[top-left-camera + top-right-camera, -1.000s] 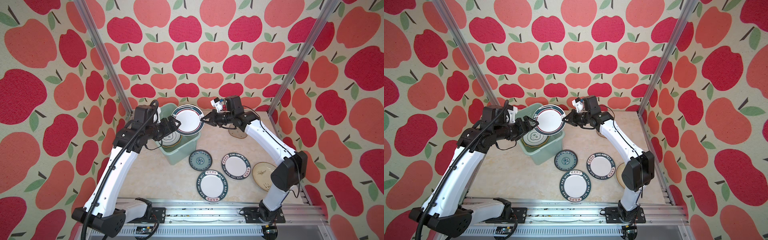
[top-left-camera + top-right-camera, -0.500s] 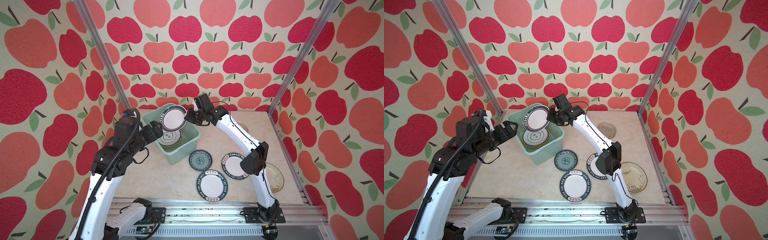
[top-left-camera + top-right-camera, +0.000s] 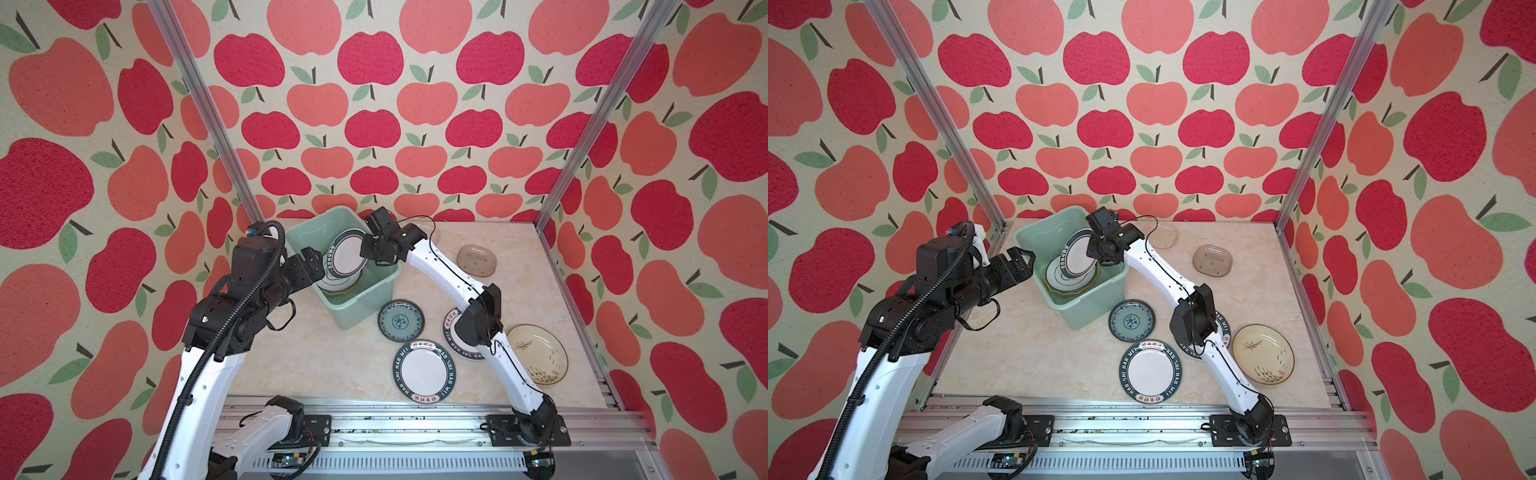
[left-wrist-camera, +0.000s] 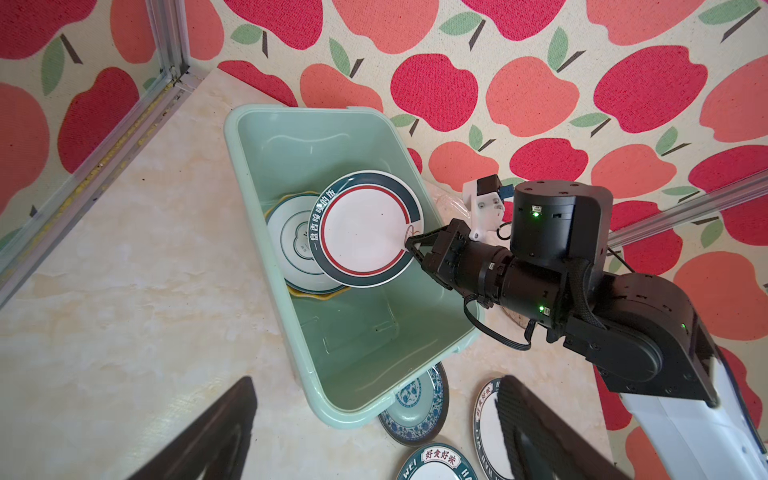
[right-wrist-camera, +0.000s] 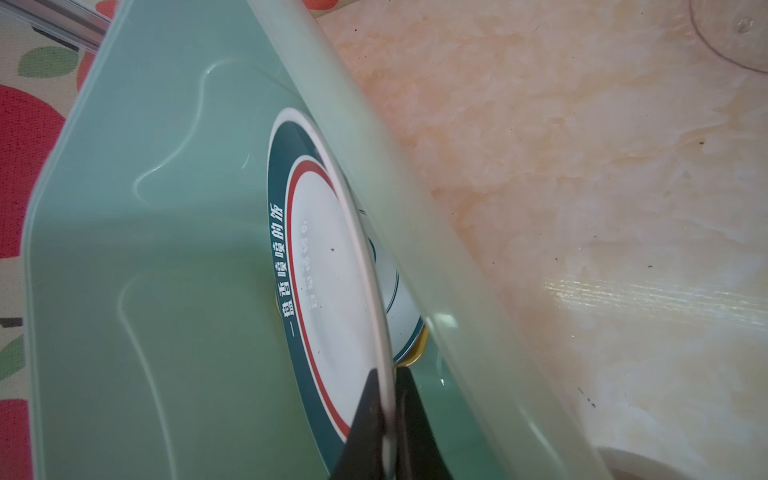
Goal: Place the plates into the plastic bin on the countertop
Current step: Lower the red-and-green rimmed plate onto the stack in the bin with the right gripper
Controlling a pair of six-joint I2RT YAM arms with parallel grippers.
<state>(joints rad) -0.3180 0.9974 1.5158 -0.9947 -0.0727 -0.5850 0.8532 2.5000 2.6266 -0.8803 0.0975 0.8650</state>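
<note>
Two claws, one loaded. Right claw (image 4: pixel 409 245) is pinched tight on the rim of the held plate (image 4: pixel 365 228), white with a dark lettered rim. The plate sits tilted on edge inside the bin (image 4: pixel 353 332), over the stack (image 4: pixel 291 245): a white plate on a yellow scalloped one. Left claw (image 3: pixel 1022 259) gapes wide and empty, just outside the bin wall.

My read: level the held plate, lower it onto the stack, then release. Let go tilted and it may chip or wedge against the bin wall.

Outside the bin on the bench (image 3: pixel 332 361):
- teal plate (image 3: pixel 401 321), just beside the bin
- lettered plate (image 3: pixel 424 371)
- cream plate (image 3: pixel 537 354)
- smoky oval (image 3: pixel 476 260)

Hard to read:
- second lettered plate (image 3: pixel 451 332) is half under the right arm
- clear dish (image 3: pixel 1163 235) barely shows
- can't tell whether the held plate touches the stack
</note>
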